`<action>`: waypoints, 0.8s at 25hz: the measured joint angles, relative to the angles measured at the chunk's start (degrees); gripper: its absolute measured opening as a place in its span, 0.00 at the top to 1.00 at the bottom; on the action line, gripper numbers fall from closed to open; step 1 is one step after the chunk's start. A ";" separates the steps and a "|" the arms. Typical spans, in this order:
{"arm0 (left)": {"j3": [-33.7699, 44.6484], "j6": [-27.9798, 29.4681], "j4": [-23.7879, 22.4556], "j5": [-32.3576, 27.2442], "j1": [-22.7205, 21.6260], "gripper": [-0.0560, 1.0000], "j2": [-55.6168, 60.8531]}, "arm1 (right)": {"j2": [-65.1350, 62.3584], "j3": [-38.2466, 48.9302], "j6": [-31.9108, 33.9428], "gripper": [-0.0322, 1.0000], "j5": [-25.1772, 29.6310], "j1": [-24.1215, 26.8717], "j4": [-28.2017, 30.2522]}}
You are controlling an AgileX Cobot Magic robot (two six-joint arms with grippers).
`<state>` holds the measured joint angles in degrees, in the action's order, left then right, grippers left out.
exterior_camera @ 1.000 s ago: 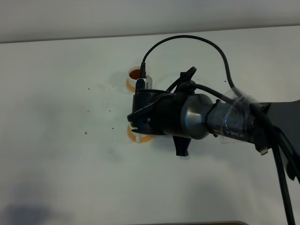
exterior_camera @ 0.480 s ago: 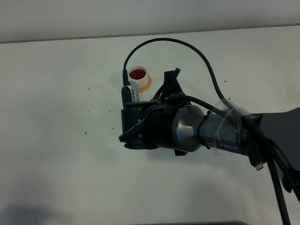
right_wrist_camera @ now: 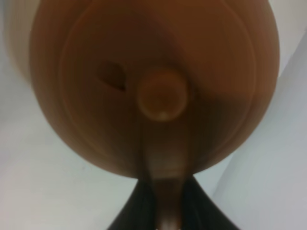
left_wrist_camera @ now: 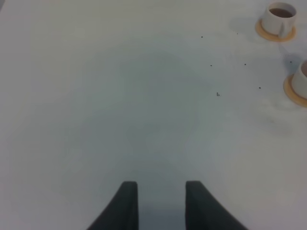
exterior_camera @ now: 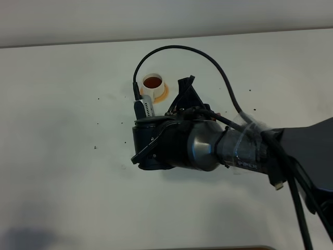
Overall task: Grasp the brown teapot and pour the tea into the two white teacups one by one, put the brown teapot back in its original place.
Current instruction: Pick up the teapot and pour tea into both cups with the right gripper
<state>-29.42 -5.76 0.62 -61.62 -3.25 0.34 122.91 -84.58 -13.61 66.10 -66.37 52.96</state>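
Observation:
The brown teapot [right_wrist_camera: 158,81] fills the right wrist view, its lid knob [right_wrist_camera: 162,96] facing the camera. My right gripper [right_wrist_camera: 165,194] is shut on its stubby handle [right_wrist_camera: 165,201]. In the high view the right arm's wrist [exterior_camera: 177,146] hides the teapot and the gripper. One white teacup [exterior_camera: 152,83] with dark tea in it stands on its orange saucer [exterior_camera: 162,95] just beyond the wrist. It also shows in the left wrist view [left_wrist_camera: 278,17]. The second teacup [left_wrist_camera: 302,79] on its saucer [left_wrist_camera: 292,91] shows only there, cut by the frame edge. My left gripper [left_wrist_camera: 161,191] is open and empty over bare table. The beige coaster is out of view.
The white table [exterior_camera: 62,130] carries a few small dark specks [exterior_camera: 95,148]. The right arm's black cable [exterior_camera: 182,49] loops above the far cup. The table's back edge [exterior_camera: 78,44] meets a grey wall.
The right arm's wrist has moved toward the front left. The far teacup has come into full view and the near cup's saucer has gone under the wrist.

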 joint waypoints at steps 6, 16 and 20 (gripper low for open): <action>0.00 0.00 0.00 0.00 0.00 0.71 0.00 | 0.19 0.00 -0.42 0.88 0.24 -0.82 2.20; 0.00 0.00 0.00 0.00 0.00 0.71 0.00 | 1.27 0.00 -2.52 0.88 0.12 -1.27 5.62; 0.00 0.00 0.00 0.00 0.00 0.71 0.00 | 1.63 0.00 -2.82 0.88 0.12 -1.34 6.82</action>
<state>-29.42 -5.76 0.62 -61.62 -3.25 0.34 124.54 -84.58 -16.44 66.22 -67.71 59.78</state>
